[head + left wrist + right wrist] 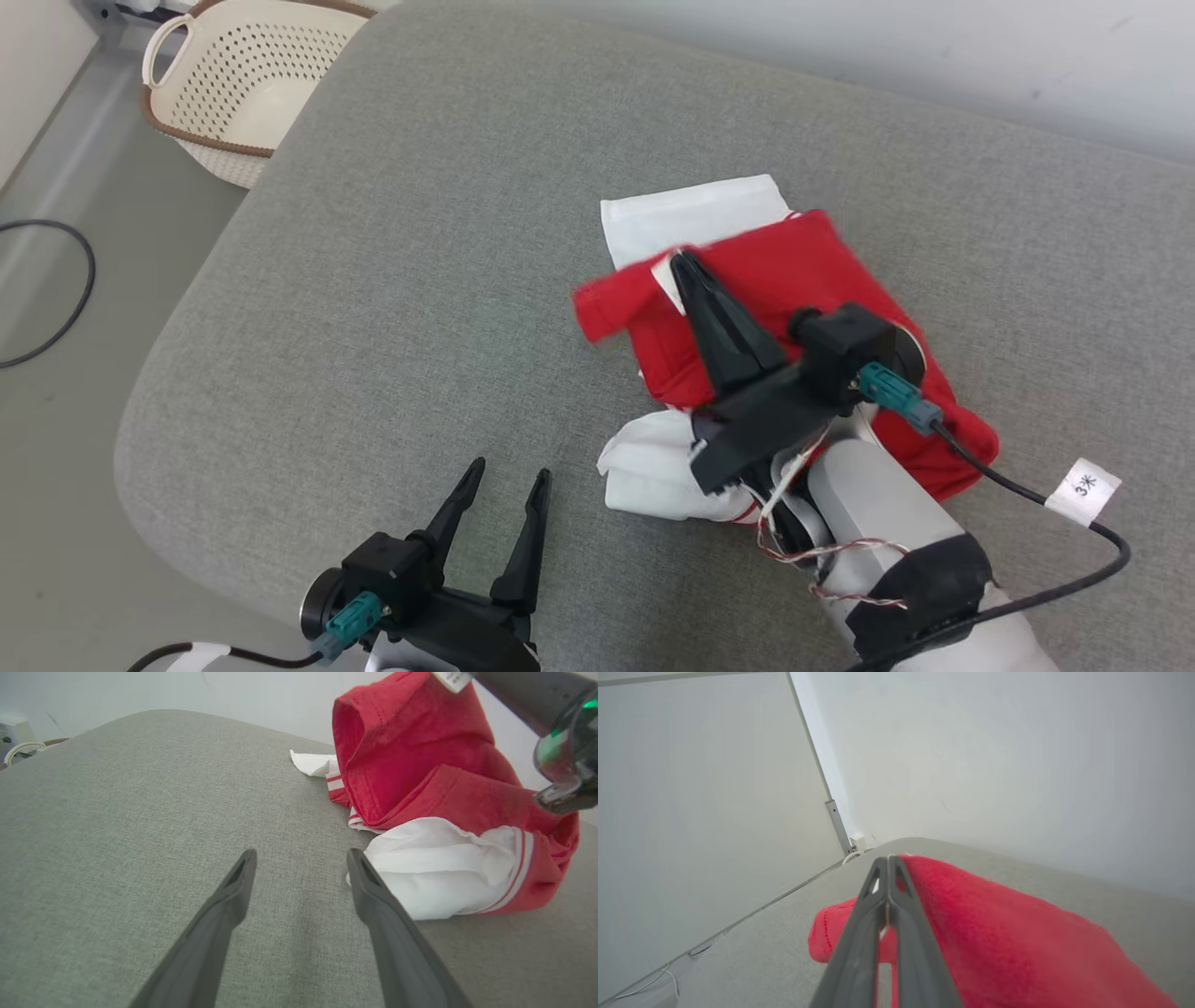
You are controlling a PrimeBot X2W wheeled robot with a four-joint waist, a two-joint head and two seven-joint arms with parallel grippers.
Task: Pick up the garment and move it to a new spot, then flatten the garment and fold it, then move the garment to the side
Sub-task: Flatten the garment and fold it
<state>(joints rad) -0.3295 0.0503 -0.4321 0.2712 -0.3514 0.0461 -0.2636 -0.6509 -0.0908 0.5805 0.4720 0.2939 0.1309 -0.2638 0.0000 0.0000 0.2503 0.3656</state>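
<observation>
The garment (803, 280) is red and white, bunched on the grey cushioned surface (420, 280) right of centre. My right gripper (683, 264) is shut on its red upper edge near a white label and holds that part lifted; the red cloth (994, 924) drapes off the closed fingers (878, 905). White folds with red stripes (444, 868) lie underneath on the surface. My left gripper (509, 478) hovers open at the near edge, left of the garment, with nothing between its fingers (233, 891); the right-hand finger is close to the white cloth.
A cream perforated basket (247, 84) stands on the floor past the surface's far left corner. A black cable (65, 299) loops on the floor at left. The surface's rounded edge runs along the left and near side. A pale wall (971, 765) lies beyond.
</observation>
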